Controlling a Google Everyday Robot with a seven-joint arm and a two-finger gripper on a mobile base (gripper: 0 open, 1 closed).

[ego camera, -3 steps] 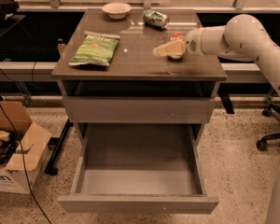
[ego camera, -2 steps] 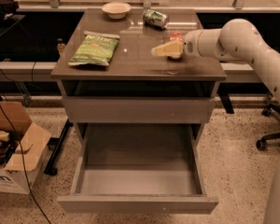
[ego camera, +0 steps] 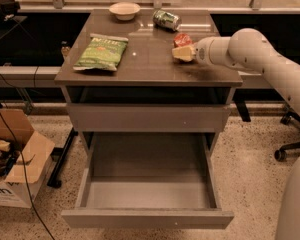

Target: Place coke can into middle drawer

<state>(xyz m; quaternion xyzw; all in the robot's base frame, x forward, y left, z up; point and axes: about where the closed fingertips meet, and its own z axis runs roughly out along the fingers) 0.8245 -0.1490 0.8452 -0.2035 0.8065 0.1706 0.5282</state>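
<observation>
The coke can (ego camera: 182, 38), red, is on the right part of the cabinet top (ego camera: 145, 64), partly hidden behind my gripper. My gripper (ego camera: 182, 53) reaches in from the right at tabletop height, right in front of the can and close against it. The middle drawer (ego camera: 147, 191) is pulled open at the bottom of the cabinet, and its light grey floor is bare. The closed grey drawer front (ego camera: 147, 118) is above it.
A green soda can (ego camera: 167, 20) lies at the back of the top. A green chip bag (ego camera: 101, 51) lies on the left and a small bowl (ego camera: 124, 10) at the back left. A cardboard box (ego camera: 12, 166) stands on the floor at left, and an office chair base (ego camera: 290, 146) at right.
My arm has shifted slightly to the left and stays at the can. A little more of the red can shows above the gripper. The drawer is unchanged.
</observation>
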